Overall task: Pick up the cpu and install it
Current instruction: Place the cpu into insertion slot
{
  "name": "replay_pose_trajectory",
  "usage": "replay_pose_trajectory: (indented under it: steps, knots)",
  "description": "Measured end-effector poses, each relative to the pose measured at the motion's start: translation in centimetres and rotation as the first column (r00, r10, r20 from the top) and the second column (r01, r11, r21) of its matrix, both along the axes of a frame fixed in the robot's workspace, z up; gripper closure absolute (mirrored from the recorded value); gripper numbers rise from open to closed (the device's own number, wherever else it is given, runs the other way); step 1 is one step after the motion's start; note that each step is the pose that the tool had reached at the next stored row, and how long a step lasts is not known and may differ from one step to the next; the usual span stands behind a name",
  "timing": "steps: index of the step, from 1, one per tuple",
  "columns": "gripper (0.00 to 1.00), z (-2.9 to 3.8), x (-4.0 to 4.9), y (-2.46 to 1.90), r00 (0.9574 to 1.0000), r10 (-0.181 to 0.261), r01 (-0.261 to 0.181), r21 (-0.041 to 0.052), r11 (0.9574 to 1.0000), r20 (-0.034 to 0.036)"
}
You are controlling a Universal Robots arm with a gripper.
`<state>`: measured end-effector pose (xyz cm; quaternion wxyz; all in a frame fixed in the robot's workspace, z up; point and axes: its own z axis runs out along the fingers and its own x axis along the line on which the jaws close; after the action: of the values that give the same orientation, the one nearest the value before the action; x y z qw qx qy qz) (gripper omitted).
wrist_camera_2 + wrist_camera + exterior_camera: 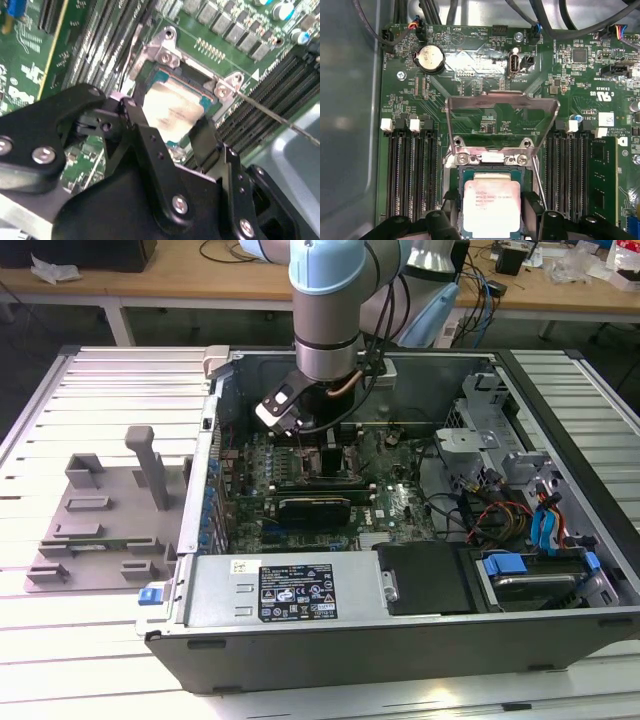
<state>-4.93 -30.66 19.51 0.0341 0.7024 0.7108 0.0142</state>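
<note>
Far inside the case (420, 635), the gripper (172, 127) straddles the cpu (492, 200) by opposite edges, still open, as it sits level in the open socket (470, 172).

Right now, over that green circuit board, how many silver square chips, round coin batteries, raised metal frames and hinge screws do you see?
Silver-grey square cpu: 1
Round silver coin battery: 1
Raised grey metal retention frame: 1
Silver screws at its hinge: 2
Total: 5
</note>
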Motion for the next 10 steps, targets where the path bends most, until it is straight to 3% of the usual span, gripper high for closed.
replay_pose_trajectory:
  steps: [10]
  knots:
    - [0.38,0.92,0.0,0.0,1.0,0.0,0.0,0.0001,1.0,0.0002]
